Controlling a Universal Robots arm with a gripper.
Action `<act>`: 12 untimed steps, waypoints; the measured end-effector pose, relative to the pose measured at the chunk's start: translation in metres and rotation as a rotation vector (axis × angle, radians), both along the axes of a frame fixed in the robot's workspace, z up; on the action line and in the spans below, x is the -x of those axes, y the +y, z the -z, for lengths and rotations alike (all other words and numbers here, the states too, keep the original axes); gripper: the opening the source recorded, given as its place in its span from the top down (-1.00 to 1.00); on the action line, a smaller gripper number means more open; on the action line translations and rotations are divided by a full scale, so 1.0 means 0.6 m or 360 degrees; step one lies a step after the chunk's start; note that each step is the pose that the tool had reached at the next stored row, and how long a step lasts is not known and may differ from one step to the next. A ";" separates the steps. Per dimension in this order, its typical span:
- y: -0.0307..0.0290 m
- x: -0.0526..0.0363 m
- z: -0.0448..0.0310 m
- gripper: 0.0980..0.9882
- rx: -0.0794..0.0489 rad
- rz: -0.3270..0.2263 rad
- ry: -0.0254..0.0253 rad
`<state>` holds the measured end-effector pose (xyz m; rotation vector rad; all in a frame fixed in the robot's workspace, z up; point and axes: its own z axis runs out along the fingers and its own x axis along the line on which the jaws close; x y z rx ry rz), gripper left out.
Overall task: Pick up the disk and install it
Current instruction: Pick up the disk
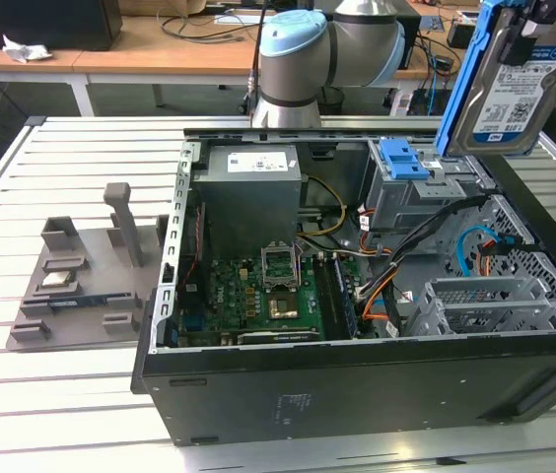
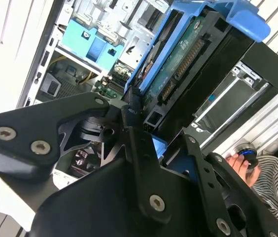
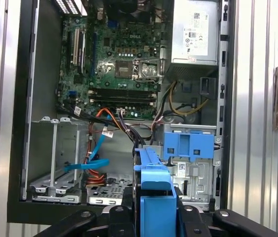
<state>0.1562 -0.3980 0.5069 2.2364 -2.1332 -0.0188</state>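
Gripper [image 3: 152, 211] clamped on disk [image 1: 511, 91], which hangs on edge, long axis near upright, above the case [image 1: 357, 374]; cage [image 1: 414, 202] lies below, toward the exterior view's left

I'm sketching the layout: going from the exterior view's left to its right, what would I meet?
Grey fixture → power supply → blue latch → disk, held up above the case.
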 end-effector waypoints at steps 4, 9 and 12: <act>-0.0129 0.000 0.000 0.39 0.0001 0.0000 0.00000; -0.0321 0.000 0.000 0.39 0.0002 0.0000 0.00000; -0.0465 0.000 0.000 0.39 0.0002 0.0000 0.00000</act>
